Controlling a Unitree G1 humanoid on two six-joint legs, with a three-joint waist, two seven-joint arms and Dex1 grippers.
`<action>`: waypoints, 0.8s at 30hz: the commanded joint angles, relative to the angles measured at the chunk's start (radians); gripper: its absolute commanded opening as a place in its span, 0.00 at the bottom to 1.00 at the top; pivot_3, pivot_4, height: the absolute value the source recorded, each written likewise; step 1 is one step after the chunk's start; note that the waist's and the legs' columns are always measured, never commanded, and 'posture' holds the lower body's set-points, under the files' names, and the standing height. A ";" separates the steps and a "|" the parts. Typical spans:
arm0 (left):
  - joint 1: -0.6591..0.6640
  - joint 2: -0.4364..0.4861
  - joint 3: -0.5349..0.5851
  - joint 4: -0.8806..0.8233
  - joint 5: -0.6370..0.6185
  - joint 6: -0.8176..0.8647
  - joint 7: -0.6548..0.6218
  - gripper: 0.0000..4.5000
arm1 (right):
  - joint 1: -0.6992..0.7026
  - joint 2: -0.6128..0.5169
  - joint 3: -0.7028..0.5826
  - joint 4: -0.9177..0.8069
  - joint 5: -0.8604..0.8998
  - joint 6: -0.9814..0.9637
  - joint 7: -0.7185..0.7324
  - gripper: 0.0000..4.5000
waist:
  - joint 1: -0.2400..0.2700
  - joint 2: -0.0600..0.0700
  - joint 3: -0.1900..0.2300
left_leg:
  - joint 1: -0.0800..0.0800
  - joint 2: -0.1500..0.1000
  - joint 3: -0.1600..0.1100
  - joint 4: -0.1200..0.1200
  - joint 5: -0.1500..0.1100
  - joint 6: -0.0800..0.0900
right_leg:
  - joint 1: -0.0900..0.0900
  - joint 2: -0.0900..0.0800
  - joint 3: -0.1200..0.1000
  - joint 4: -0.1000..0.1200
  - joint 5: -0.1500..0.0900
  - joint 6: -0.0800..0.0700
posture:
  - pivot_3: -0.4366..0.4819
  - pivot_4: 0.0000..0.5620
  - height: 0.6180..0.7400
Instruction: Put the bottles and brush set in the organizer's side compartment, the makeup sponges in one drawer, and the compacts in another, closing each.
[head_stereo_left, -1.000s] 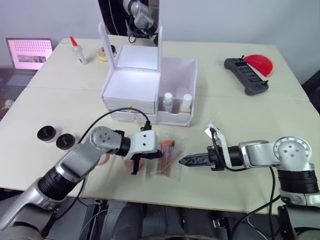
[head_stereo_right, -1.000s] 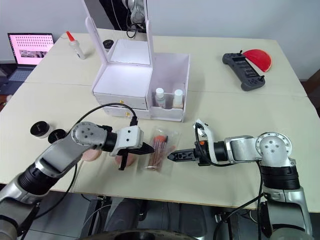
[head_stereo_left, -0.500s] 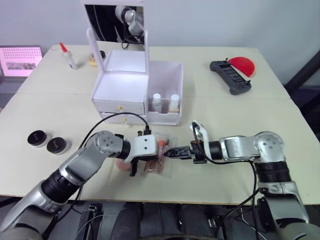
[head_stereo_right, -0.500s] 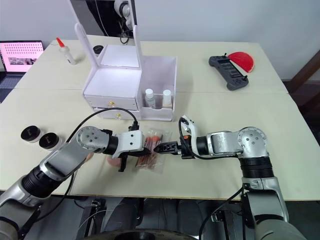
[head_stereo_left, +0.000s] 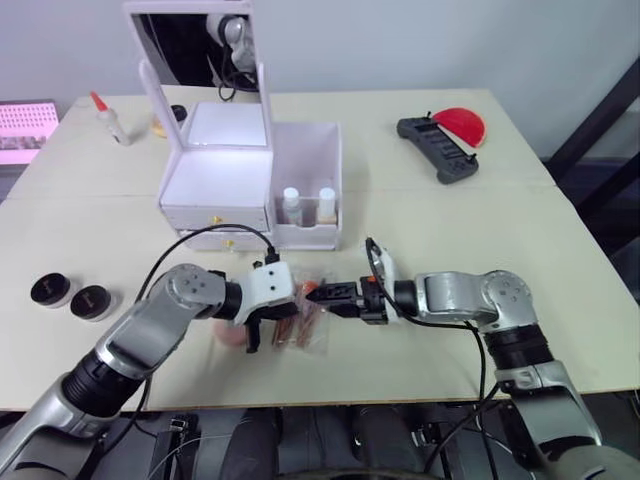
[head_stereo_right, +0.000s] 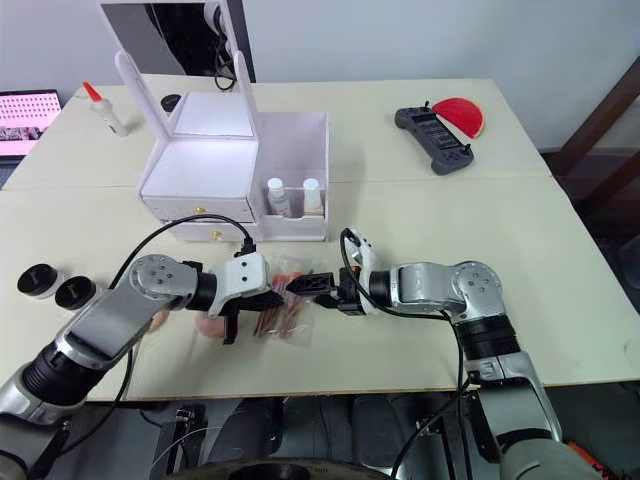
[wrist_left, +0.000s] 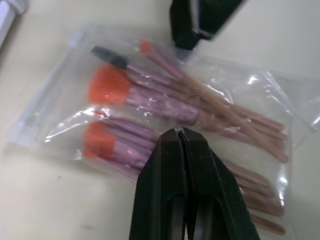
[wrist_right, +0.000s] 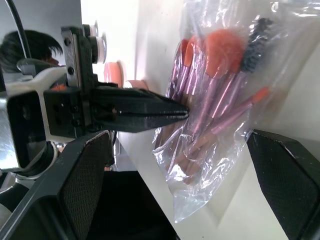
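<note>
The brush set (wrist_left: 150, 95), pink and orange brushes in a clear bag, lies flat on the table near its front edge. My left gripper (head_stereo_left: 294, 311) is shut, its tips pressed on top of the bag. From the other side, my right gripper (head_stereo_left: 310, 293) is open at the bag's edge, the bag lying between its fingers (wrist_right: 75, 190). The white organizer (head_stereo_left: 215, 190) stands behind with its mirror lid up, and two bottles (head_stereo_left: 308, 204) stand in its side compartment. Two black compacts (head_stereo_left: 70, 296) rest at the left. A pink sponge (head_stereo_left: 232, 335) lies under my left arm.
A black controller (head_stereo_left: 437, 150) and a red dome-shaped object (head_stereo_left: 460, 125) sit at the back right. A glue bottle (head_stereo_left: 108, 120) stands at the back left beside a lit pink screen (head_stereo_left: 25, 115). Both organizer drawers are pushed in.
The camera has shifted. My right gripper has slid left along the table until it reached the brush bag. My left gripper has stayed on the bag.
</note>
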 joint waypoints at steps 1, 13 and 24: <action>0.001 0.015 0.044 -0.029 -0.012 0.020 0.010 0.01 | -0.023 0.032 0.080 0.061 -0.042 0.015 0.004 1.00 | 0.000 0.000 0.000 | -0.001 0.002 0.001 0.000 0.000 0.000 | -0.001 0.002 0.001 0.000 0.002 -0.003 | 0.48 0.27 1.00; 0.069 0.047 0.067 -0.105 -0.041 0.091 0.037 0.01 | -0.099 0.090 0.072 0.164 -0.165 0.080 0.102 1.00 | -0.001 0.001 0.000 | 0.000 0.015 0.006 -0.002 -0.001 0.001 | -0.007 0.017 0.006 0.001 0.004 -0.012 | 0.48 0.27 1.00; 0.119 0.071 0.148 -0.104 -0.082 0.152 0.083 0.01 | -0.139 0.162 0.031 0.229 -0.286 0.132 0.194 1.00 | -0.003 0.002 0.000 | 0.000 0.025 0.010 -0.003 -0.002 0.004 | -0.011 0.027 0.009 0.000 0.006 -0.016 | 0.48 0.27 1.00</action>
